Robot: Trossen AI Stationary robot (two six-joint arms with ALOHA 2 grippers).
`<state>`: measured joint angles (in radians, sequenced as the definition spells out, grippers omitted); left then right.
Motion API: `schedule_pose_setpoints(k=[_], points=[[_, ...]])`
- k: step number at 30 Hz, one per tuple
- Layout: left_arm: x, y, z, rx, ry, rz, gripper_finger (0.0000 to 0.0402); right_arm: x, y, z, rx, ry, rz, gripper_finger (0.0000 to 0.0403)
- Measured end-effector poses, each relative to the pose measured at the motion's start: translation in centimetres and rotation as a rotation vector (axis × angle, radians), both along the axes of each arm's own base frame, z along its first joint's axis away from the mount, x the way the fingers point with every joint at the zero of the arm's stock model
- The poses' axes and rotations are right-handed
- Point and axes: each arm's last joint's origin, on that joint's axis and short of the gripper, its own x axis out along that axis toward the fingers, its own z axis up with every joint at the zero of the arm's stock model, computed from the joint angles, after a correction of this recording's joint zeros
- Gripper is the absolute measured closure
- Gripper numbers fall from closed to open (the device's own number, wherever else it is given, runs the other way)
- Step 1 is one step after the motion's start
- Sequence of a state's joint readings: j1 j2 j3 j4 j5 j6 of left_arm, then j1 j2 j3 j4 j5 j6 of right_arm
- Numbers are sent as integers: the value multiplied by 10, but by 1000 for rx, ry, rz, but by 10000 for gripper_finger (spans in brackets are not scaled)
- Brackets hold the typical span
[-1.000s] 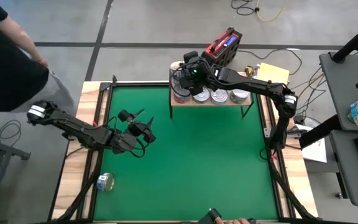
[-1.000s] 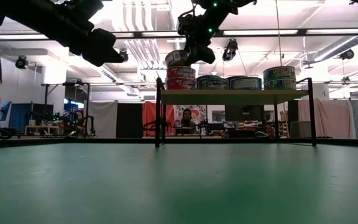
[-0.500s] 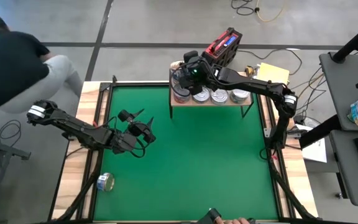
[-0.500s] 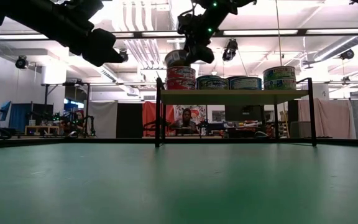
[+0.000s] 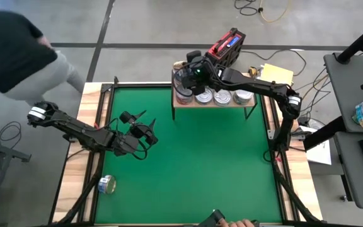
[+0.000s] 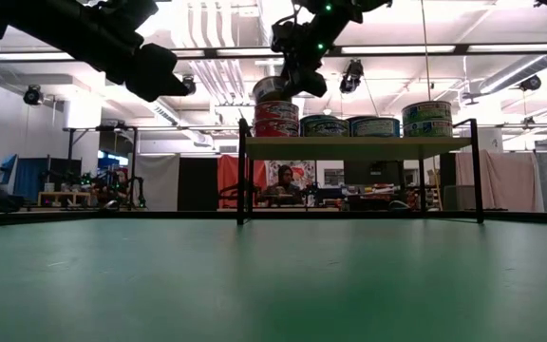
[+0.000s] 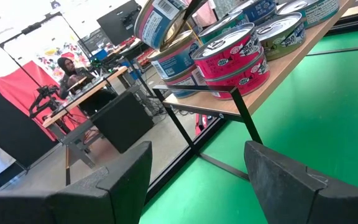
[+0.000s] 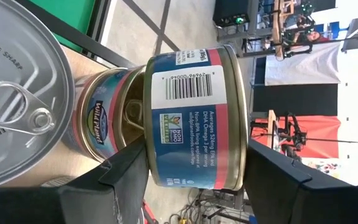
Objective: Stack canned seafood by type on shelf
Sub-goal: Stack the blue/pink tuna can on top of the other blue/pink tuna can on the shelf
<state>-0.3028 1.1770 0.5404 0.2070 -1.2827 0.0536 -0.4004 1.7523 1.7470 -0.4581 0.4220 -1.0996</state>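
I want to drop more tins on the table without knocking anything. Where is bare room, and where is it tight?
The green mat is bare between the shelf and its near edge, right of the left gripper. One loose can lies on the wood border at the near left. The shelf is crowded: a row of cans, with the right gripper holding a can over its left end.

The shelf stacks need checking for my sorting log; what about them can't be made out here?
- High view: the right gripper and arm cover the shelf's left stack.
- Low view: can lids hidden, edge-on.
- Left wrist view: held can and farther cans cut off at the frame edge.
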Motion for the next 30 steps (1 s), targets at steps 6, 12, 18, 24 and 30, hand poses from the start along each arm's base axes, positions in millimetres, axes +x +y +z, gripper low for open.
schedule_pose_setpoints(k=[6,12,18,24,30], points=[[0,0,0,0,0,0,162,0,-1,0,5,-6,-6,183],[0,0,0,-2,-3,0,162,0,-1,0,16,-18,-14,183],[0,0,0,-2,-3,0,162,0,-2,-1,34,-38,-29,182],[0,0,0,-2,-2,0,162,3,-7,-9,59,-38,-53,183],[0,0,-1,0,3,0,162,8,-10,-18,50,-5,-45,177]])
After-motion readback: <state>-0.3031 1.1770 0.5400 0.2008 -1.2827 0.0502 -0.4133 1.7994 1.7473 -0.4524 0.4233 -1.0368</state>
